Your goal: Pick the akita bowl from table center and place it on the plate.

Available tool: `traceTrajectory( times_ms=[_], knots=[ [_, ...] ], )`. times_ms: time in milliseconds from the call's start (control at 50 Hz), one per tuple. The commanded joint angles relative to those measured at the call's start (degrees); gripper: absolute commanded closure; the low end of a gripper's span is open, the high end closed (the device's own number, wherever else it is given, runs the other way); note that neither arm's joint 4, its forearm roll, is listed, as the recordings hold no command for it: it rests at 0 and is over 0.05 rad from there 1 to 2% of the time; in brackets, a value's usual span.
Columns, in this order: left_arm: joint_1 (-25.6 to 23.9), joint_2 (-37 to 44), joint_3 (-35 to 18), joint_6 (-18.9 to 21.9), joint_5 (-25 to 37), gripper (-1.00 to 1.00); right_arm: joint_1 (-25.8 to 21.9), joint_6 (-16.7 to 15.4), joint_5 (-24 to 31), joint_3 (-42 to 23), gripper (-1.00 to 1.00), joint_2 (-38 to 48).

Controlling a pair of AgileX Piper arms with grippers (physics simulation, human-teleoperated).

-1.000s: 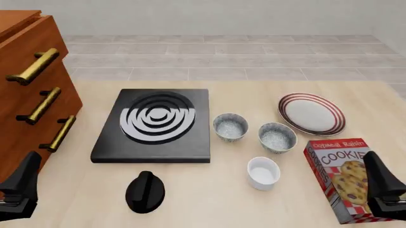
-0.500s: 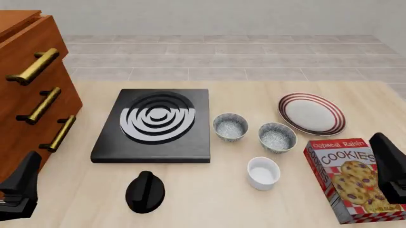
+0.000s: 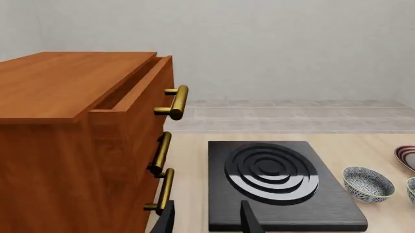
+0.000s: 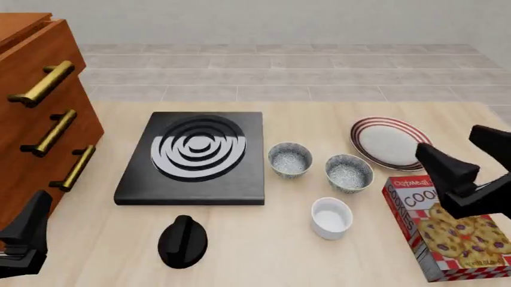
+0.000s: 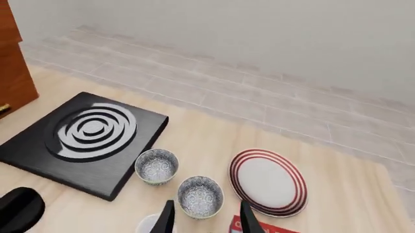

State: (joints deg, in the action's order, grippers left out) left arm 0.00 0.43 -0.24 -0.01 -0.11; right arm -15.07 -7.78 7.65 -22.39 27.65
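Ceramic akita bowl (image 4: 290, 159) sits at table centre on the pale wood surface (image 4: 264, 251), just at 3 o'clock of the black burner slab (image 4: 191, 158). Its twin bowl (image 4: 349, 173) stands near it at 4 o'clock, apart, not touching. The striped plate (image 4: 392, 143) lies further out at 2 o'clock of the akita bowl, bare.

Step in hand: approach, judged. Nothing grasped yet. The right gripper (image 4: 470, 161) hangs above the cookie box (image 4: 447, 224), fingers spread and empty, aimed toward the bowls. The left gripper (image 3: 206, 219) sits low beside the drawer chest (image 4: 36, 113), fingers apart, idle.

Next move calls for the right gripper to reach past the twin bowl to the akita bowl and close on one wall of its rim, most likely the side toward 6 o'clock.

Room: the gap between the two bowls is narrow; the white cup (image 4: 331, 217) stands at 5 o'clock of the akita bowl, near the approach path. The burner edge crowds the 9 o'clock side. Open surface lies at 12 o'clock of the bowls, and the lift path to the plate passes over the twin.
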Motion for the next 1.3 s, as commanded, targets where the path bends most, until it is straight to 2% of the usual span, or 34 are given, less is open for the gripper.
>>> traceTrajectory(
  times_ms=[20, 220, 240, 320, 460, 540, 620, 660, 700, 800, 880, 920, 1240, 1260, 1300],
  knots=[
    [0.0, 0.0, 0.0, -0.01, 0.0, -1.0, -5.56, -6.64, 1.68, -6.12, -1.0, 11.94],
    [0.0, 0.0, 0.0, 0.0, 0.0, -1.0, -10.19, -9.99, 2.96, -11.9, -1.0, 23.09],
    [0.0, 0.0, 0.0, -0.01, 0.0, -1.0, -10.05, -11.3, 3.05, -12.62, -1.0, 23.9],
    [0.01, 0.0, 0.0, 0.0, 0.0, -1.0, -12.33, -12.15, 5.25, -16.52, -1.0, 28.15],
    [-0.01, -0.01, 0.0, 0.01, 0.0, -1.0, -14.57, -16.36, 9.8, -22.67, -1.0, 35.58],
    [-0.01, -0.01, 0.0, 0.0, 0.0, -1.0, -16.89, -16.95, 12.75, -26.11, -1.0, 38.56],
    [-0.01, 0.0, 0.0, 0.01, 0.0, -1.0, -17.27, -20.3, 13.74, -28.21, -1.0, 42.34],
    [0.0, 0.0, 0.0, 0.0, 0.0, -1.0, -18.91, -21.14, 14.63, -28.78, -1.0, 44.81],
    [0.0, 0.0, 0.0, 0.0, 0.0, -1.0, -18.35, -23.71, 14.4, -29.15, -1.0, 46.46],
    [0.01, 0.0, 0.0, -0.01, 0.0, -1.0, -19.67, -23.93, 15.42, -32.15, -1.0, 50.11],
    [-0.01, -0.01, 0.0, 0.0, 0.0, -1.0, -18.78, -27.36, 15.58, -32.74, -1.0, 53.96],
    [0.0, 0.0, 0.0, 0.02, 0.0, -1.0, -19.56, -26.47, 16.24, -34.13, -1.0, 54.88],
    [0.0, 0.0, 0.0, 0.0, 0.0, -1.0, -19.13, -30.26, 19.28, -39.19, -1.0, 63.54],
    [-0.01, 0.01, 0.0, 0.01, 0.0, -1.0, -19.31, -31.65, 19.3, -38.79, -1.0, 63.91],
    [0.0, 0.01, 0.0, 0.0, 0.0, -1.0, -18.87, -31.75, 19.25, -39.64, -1.0, 64.98]
  ],
)
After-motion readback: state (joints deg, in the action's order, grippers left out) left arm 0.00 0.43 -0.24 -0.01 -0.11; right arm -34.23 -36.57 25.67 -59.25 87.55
